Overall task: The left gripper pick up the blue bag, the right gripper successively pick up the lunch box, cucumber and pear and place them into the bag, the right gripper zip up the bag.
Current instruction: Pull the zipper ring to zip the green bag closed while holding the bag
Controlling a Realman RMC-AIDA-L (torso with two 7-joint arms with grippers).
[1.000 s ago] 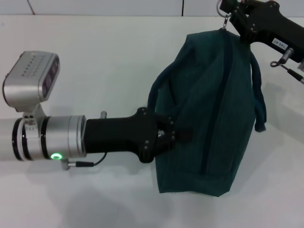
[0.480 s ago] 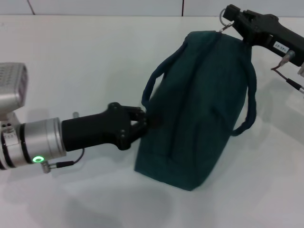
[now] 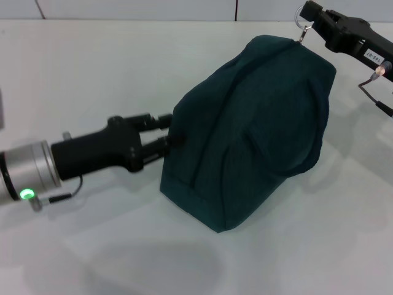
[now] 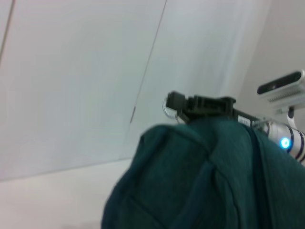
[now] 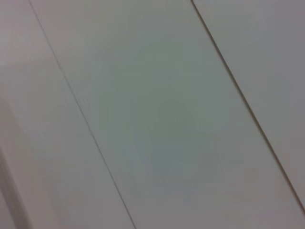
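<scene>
Jaws: left gripper [image 3: 167, 131] apart beside blue bag [image 3: 252, 129]; right gripper [image 3: 307, 15] clamped on zipper ring [image 3: 301, 15] near table [image 3: 123, 67] far edge. Advice: pull zipper straight along seam.

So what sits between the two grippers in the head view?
Only the blue bag. The left gripper meets its near side with fingers spread, and the right gripper is at the zipper ring on its far top corner, as the head view shows.
</scene>
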